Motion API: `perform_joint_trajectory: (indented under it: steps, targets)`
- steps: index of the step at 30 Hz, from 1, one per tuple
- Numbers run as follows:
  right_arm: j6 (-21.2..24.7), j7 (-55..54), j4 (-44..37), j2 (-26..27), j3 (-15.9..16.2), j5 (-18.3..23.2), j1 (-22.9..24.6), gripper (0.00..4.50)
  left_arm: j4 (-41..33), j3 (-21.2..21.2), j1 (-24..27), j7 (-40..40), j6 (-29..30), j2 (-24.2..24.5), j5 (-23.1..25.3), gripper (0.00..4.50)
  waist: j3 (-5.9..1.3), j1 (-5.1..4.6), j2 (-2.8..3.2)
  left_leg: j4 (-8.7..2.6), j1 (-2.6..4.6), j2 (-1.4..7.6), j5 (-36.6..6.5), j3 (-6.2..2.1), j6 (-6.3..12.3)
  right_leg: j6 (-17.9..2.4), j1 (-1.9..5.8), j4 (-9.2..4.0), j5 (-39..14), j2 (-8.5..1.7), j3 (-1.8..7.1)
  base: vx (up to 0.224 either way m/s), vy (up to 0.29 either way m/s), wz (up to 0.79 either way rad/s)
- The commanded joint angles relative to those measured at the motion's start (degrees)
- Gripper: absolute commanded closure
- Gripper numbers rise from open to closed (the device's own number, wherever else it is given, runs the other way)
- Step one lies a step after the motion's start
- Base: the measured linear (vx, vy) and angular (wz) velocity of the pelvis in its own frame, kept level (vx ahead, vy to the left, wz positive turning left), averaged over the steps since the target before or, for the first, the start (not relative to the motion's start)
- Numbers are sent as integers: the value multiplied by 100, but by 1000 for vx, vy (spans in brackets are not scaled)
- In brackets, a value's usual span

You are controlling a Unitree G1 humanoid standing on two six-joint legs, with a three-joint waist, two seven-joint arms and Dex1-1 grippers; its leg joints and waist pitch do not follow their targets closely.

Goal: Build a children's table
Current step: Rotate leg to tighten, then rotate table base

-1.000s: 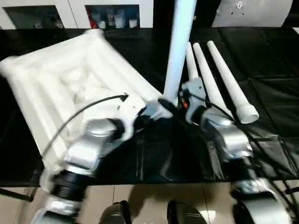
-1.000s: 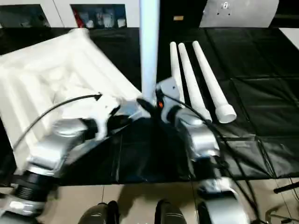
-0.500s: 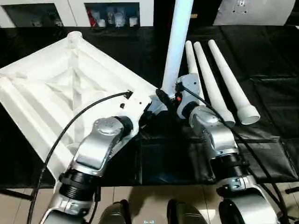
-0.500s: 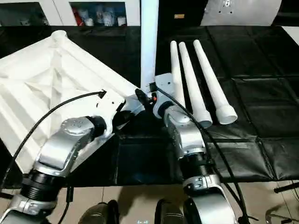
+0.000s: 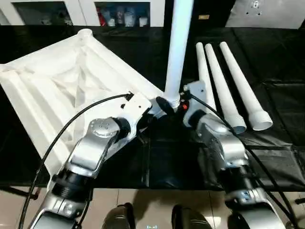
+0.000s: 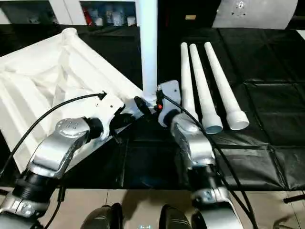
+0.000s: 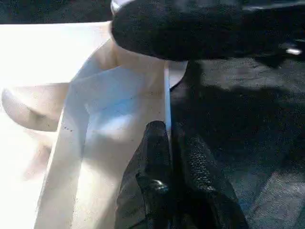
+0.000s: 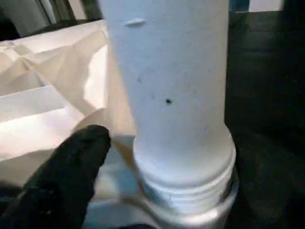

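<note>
Since a second ago: the top (image 5: 62, 90) no longer shows blurred and tilted; it lies settled, ribbed underside up, on the black cover (image 5: 281, 57). The upright leg (image 5: 179, 47) leaned slightly then and now stands straighter in its socket. The right gripper (image 5: 183, 101) was close about the leg's base; its fingers have since spread apart. The whole view has also shifted, so the camera moved too.

Top: white, rectangular, set cornerwise on the robot's left half of the cover. One round socket (image 5: 85, 33) sits at the far corner; the near-right corner carries the standing leg.

Upright leg: long axis vertical, wide threaded end down in the corner socket, narrow end rising out of the picture's top.

Spare legs (image 5: 228, 86): three, side by side, touching or nearly so, on the cover to the right of the upright one. Long axes run near to far; wide open ends toward the robot, narrow tips away.

Left gripper (image 7: 172, 143): fingers pinching the top's thin edge at the near-right corner.

Right gripper: fingers wide apart beside the upright leg's base, gripping nothing; one finger (image 8: 66, 167) shows clear of the threaded collar.

Behind: cabinet (image 5: 119, 12) with glass doors.
</note>
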Motion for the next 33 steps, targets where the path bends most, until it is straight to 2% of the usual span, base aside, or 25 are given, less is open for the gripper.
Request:
perform_joint_trajectory:
  steps: [1, 5, 9, 10, 11, 12, 16, 18, 19, 20, 21, 22, 25, 26, 27, 28, 29, 30, 33]
  targets:
    - [75, 10, -362, -101, -125, 84, 86, 10, -34, 81, -260, 35, -377, -38, -91, 450, -549, 1, 55, -343, 181, 398, -516, -174, 519, -1479, 378, -339, -57, -508, 311, 0, 0, 0]
    - [11, -151, -654, -221, -429, 185, 136, 10, 212, 120, -367, 79, -541, -173, -155, 450, -560, 17, 49, -333, 158, 380, -549, -174, 470, -1443, 396, -348, -216, -521, 316, 0, 0, 0]
    - [191, -108, -1065, -387, -621, 440, 194, 10, 469, 113, -453, 120, -711, -282, -169, 450, -566, 23, 35, -316, 152, 362, -413, -172, 594, -1430, 407, -343, -71, -495, 310, 0, 0, 0]
    - [197, -107, -1074, -388, -625, 448, 196, 3, 472, 116, -454, 120, -710, -285, -172, 423, -577, 37, 37, -311, 154, 369, -381, -177, 609, -1432, 409, -333, -40, -500, 307, 0, 0, 0]
    - [288, -108, -1206, -399, -688, 558, 225, 3, 522, 173, -465, 132, -694, -331, -236, 423, -574, 31, 25, -310, 144, 367, -359, -173, 646, -1433, 406, -330, -19, -500, 305, 0, 0, 0]
    - [396, -144, -1376, -406, -757, 651, 271, 0, 558, 276, -470, 153, -668, -388, -345, 392, -567, 34, 26, -306, 138, 354, -377, -167, 666, -1435, 403, -346, -94, -501, 303, 0, 0, 0]
    - [575, -158, -1754, -400, -777, 768, 430, 0, 476, 527, -463, 370, -885, -508, -453, 379, -584, 42, 22, -305, 132, 375, -372, -182, 687, -1459, 405, -335, -108, -495, 283, 0, 0, 0]
    - [666, -282, -2035, -333, -731, 840, 603, 0, 372, 744, -438, 555, -1217, -491, -459, 352, -569, 48, 58, -303, 120, 361, -471, -188, 658, -1390, 411, -363, -322, -510, 288, 0, 0, 0]
    - [666, -282, -2035, -333, -731, 840, 603, 0, 372, 744, -438, 555, -1217, -491, -459, 352, -565, 38, 41, -311, 120, 363, -492, -181, 653, -1357, 410, -379, -349, -501, 289, 0, 0, 0]
    - [774, -316, -2254, -284, -655, 896, 736, 0, 175, 990, -401, 687, -1143, -471, -553, 352, -576, 31, 72, -308, 121, 359, -505, -192, 619, -1342, 411, -364, -371, -500, 282, 0, 0, 0]
    - [928, -276, -2410, -270, -561, 944, 825, 0, 29, 1101, -377, 751, -1041, -385, -543, 352, -576, 13, 49, -309, 121, 357, -516, -183, 604, -1344, 412, -373, -369, -492, 279, 0, 0, 0]
    - [1049, -243, -2519, -265, -487, 974, 887, 0, -72, 1168, -359, 796, -971, -311, -520, 352, -570, 9, 75, -319, 124, 362, -559, -193, 586, -1336, 408, -375, -424, -485, 274, 0, 0, 0]
    - [1369, -57, -2818, -427, -55, 864, 1089, 0, -289, 1286, -241, 880, -710, 80, -311, 352, -556, -3, 91, -333, 143, 362, -641, -201, 504, -1272, 391, -387, -601, -464, 267, 0, 0, 0]
    - [1373, 63, -2903, -521, 197, 741, 1166, 0, -395, 1339, -147, 882, -608, 330, -173, 352, -558, -9, 111, -333, 144, 359, -687, -205, 456, -1232, 391, -394, -659, -463, 267, 0, 0, 0]
    - [1395, 151, -2952, -588, 403, 646, 1220, 0, -504, 1381, -42, 860, -506, 577, -34, 352, -557, -10, 106, -342, 139, 373, -703, -216, 416, -1199, 392, -381, -677, -468, 267, 0, 0, 0]
    - [1434, 185, -2994, -635, 529, 601, 1252, 0, -567, 1406, 30, 851, -464, 732, 40, 352, -555, -35, 128, -343, 135, 364, -696, -217, 381, -1150, 388, -374, -658, -460, 267, 0, 0, 0]
    - [1527, 152, -2980, -594, 700, 571, 1257, 0, -801, 1540, 259, 709, -263, 1141, 121, 367, -547, -46, 136, -342, 169, 369, -756, -211, 316, -1160, 351, -386, -737, -464, 275, 0, 0, 0]
    - [1601, 120, -2947, -574, 766, 550, 1242, 0, -906, 1592, 353, 619, -169, 1297, 111, 379, -544, -56, 133, -353, 145, 365, -751, -220, 299, -1173, 369, -374, -765, -467, 273, 0, 0, 0]
    - [1734, 82, -2883, -576, 884, 484, 1209, 0, -1060, 1597, 490, 478, -17, 1534, 107, 396, -523, -44, 170, -364, 197, 380, -860, -213, 197, -1202, 315, -396, -890, -454, 282, 0, 0, 0]
